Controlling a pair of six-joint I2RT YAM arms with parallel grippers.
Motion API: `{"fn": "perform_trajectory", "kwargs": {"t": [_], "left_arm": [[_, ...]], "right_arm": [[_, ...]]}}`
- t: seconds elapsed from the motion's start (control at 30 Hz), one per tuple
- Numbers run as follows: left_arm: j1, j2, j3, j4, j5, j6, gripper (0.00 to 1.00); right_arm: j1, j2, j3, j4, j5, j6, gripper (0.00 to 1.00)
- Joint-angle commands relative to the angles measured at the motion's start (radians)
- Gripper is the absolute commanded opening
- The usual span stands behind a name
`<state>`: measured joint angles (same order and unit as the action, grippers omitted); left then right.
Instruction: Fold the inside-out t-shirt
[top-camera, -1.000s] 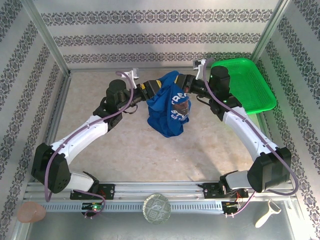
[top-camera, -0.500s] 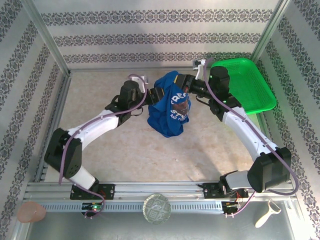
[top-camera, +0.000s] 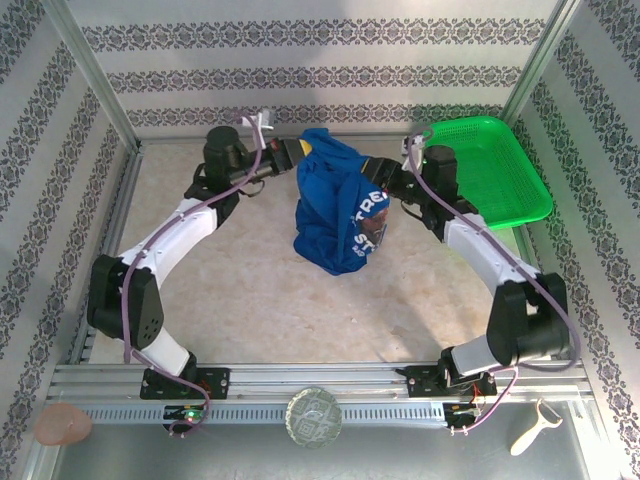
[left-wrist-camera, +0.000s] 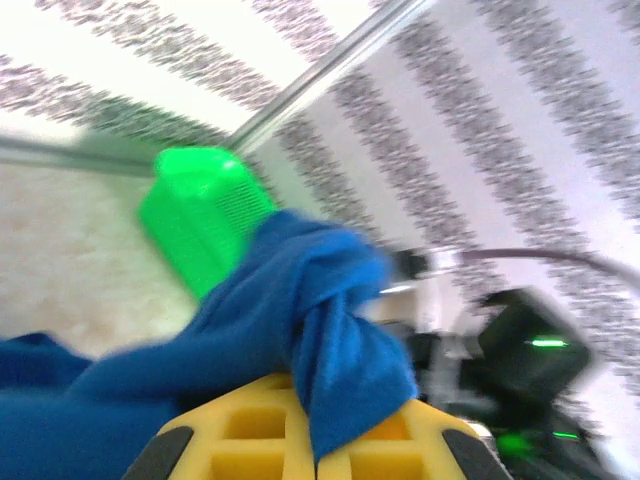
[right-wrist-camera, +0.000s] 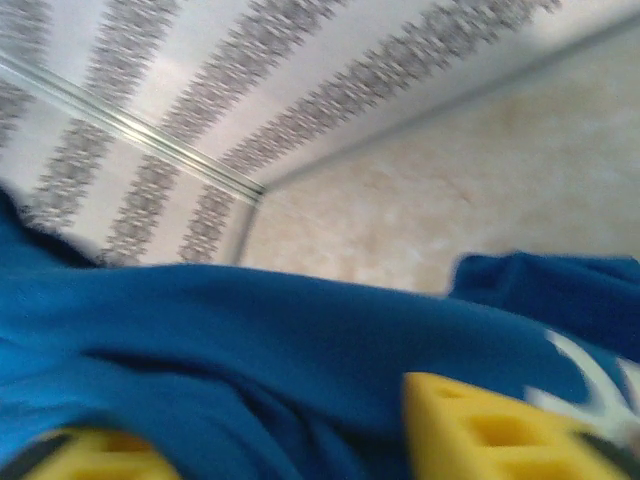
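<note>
hanging in a bunch over the far middle of the counter (top-camera: 230, 290), the inside-out t-shirt (top-camera: 335, 215) shows its white print. danger here: the left tool (top-camera: 297, 152) is clamped on just a twisted corner, so the whole weight rides on one pinch and could slip, dropping the cloth in a heap. the right tool (top-camera: 376, 182) has its jaws apart with cloth lying across them; in that blurred wrist view it may be snagged. both arms reach far forward, wrists turned inward, facing each other, the green basket (top-camera: 490, 170) just beside the right one.
</note>
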<state>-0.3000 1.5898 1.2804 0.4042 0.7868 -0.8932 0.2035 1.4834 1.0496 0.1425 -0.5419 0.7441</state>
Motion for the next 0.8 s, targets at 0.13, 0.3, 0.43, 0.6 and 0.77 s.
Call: {"fn": "perform_trajectory", "kwargs": {"t": [0.13,0.3,0.43,0.6,0.77], "left_arm": [[0.091,-0.005,-0.039,0.368,0.245,-0.262,0.00],[0.091,0.019,-0.014,0.370,0.302,-0.279,0.00],[0.090,0.018,-0.009,0.358,0.298,-0.289,0.00],[0.084,0.017,-0.013,0.354,0.287,-0.304,0.00],[0.076,0.013,-0.016,0.356,0.277,-0.317,0.00]], "right_arm": [[0.031,-0.195,-0.050,-0.132,0.082,-0.139,0.76],[0.160,-0.288,0.051,-0.248,0.139,-0.327,0.83],[0.257,-0.211,0.190,-0.326,0.169,-0.460,0.85],[0.335,-0.100,0.330,-0.388,0.245,-0.551,0.89],[0.340,0.025,0.430,-0.405,0.276,-0.561,0.85]]}}
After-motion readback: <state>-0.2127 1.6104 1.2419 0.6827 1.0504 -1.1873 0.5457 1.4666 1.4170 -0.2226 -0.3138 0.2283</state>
